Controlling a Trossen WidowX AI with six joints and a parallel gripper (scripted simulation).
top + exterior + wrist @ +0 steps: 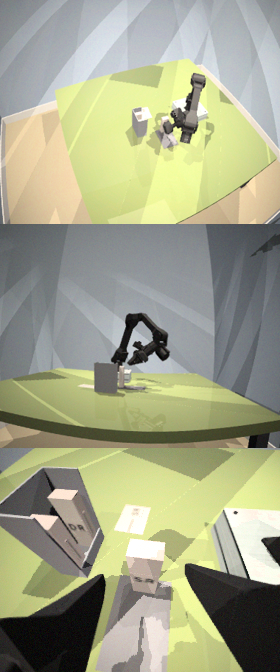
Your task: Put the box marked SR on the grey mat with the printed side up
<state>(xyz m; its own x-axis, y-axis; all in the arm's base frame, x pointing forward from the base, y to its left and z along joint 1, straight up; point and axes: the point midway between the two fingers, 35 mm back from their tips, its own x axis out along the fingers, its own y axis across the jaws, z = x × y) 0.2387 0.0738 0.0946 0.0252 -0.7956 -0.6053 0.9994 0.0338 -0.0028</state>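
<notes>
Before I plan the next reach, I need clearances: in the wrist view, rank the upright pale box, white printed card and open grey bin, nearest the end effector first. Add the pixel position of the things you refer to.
1. Upright pale cardboard box (164, 119) (121, 376) (145, 567): ahead, between the finger lines.
2. Open grey bin (139, 127) (105, 378) (42, 543) and white printed card (86, 386) (133, 517): bin left, card beyond the box; too close to call.

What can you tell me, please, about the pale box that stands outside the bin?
The pale box is a narrow, cream-white block that looks like cardboard, with a plain top end. It stands upright on end at the far edge of the grey mat in the wrist view. Dark lettering is printed low on the side facing the wrist camera, too blurred now to read. Neither finger of the open gripper appears to touch it there.
</notes>
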